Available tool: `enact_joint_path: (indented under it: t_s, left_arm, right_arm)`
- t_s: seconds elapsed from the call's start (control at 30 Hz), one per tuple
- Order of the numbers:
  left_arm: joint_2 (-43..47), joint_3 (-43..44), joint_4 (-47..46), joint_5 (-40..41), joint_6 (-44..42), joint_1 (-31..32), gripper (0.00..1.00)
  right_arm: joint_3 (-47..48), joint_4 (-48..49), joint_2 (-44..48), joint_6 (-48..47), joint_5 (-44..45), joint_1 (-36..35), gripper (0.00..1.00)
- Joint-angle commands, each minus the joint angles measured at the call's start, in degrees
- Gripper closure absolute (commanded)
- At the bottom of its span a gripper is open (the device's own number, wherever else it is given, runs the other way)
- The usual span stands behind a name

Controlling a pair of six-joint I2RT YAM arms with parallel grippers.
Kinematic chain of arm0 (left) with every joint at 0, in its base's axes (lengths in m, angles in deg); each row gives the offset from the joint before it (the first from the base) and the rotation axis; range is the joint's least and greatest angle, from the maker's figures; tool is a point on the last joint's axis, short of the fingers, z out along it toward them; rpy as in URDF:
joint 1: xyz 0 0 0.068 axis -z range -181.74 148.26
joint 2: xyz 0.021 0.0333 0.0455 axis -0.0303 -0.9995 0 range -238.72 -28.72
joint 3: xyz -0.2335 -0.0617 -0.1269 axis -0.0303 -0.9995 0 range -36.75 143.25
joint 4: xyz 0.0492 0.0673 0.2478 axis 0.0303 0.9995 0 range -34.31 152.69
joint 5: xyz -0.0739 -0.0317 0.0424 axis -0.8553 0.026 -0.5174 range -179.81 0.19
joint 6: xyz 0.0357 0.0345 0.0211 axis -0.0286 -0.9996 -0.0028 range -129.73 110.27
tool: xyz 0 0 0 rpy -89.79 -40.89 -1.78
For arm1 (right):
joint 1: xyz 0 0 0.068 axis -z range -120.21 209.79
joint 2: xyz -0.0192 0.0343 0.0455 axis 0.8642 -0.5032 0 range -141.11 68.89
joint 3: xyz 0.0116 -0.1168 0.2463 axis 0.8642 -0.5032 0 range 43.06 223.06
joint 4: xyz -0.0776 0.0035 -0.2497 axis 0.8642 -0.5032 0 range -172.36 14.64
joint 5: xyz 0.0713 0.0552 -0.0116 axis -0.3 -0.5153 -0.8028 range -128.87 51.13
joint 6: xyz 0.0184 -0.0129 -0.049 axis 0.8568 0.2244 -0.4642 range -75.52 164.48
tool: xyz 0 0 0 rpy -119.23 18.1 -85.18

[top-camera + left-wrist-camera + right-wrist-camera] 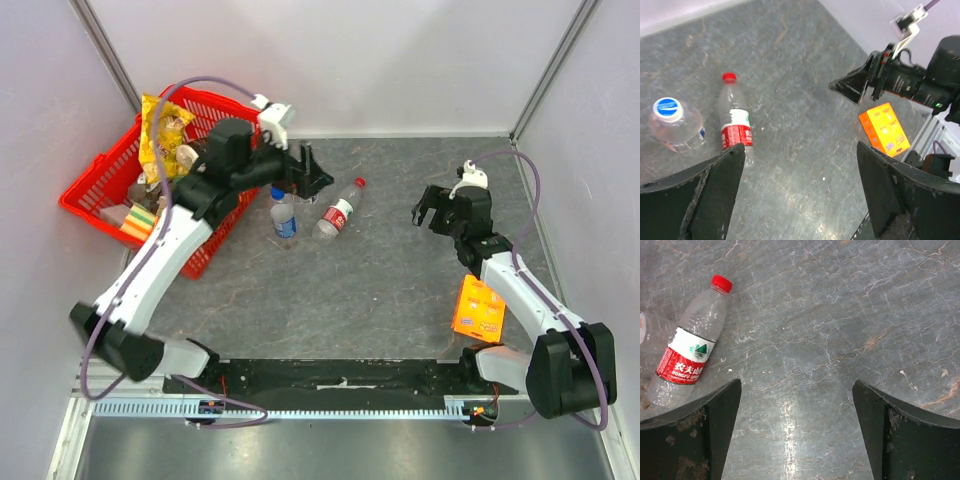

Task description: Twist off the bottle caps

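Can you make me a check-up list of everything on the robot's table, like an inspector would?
Surface: grey stone-look table; no spills seen.
Job's things: red-labelled bottle lying down, red cap on; standing bottle beside it, white-and-blue cap on; third bottle by the basket, blue cap on.
Clutter: red basket holding snacks, far left; orange box, near right.
Grippers: left gripper open, empty, by the bottles; right gripper open, empty.
Cables: purple cable loops above the basket; second cable loops beside the right gripper; no snags seen.
Surroundings: pale walls; nothing else seen.
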Motion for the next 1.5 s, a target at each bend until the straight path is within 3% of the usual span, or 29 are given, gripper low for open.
enact_joint_path:
  t_s: [0.0,0.3,0.63,0.77,0.93,1.23,1.37,1.47]
  left_arm:
    - [-10.29,10.74,9.46,3.57,-5.53,5.13,0.03]
    - [-29.72,19.11,14.85,16.14,-7.83,12.52,0.04]
    - [-47.66,26.75,15.28,31.61,-10.28,14.46,0.06]
    - [-50.66,26.77,14.16,38.20,-12.57,15.78,0.06]
    - [-53.38,26.32,13.18,38.48,-13.63,15.78,0.06]
    - [-55.32,23.42,12.04,30.04,-12.05,15.87,0.14]
    - [-55.23,22.19,10.28,27.24,-10.47,15.87,0.23]
    - [-54.88,21.67,9.49,25.38,-9.32,16.04,0.34]
  right_arm:
    - [-0.55,1.27,1.63,-0.23,-0.21,0.13,0.02]
    - [-1.34,0.12,1.89,0.47,1.99,0.13,0.02]
    - [-2.22,-0.14,2.59,-0.32,2.52,0.48,0.02]
    - [-2.13,-0.41,3.03,-0.93,2.52,0.66,0.02]
    - [-2.39,-0.32,2.77,-1.11,2.43,1.01,0.02]
    - [-1.96,-0.23,2.42,-0.85,1.47,1.18,0.02]
    - [-1.96,-0.58,2.86,-0.67,1.02,1.27,0.02]
    - [-1.87,-0.93,3.47,-0.67,1.03,1.27,0.02]
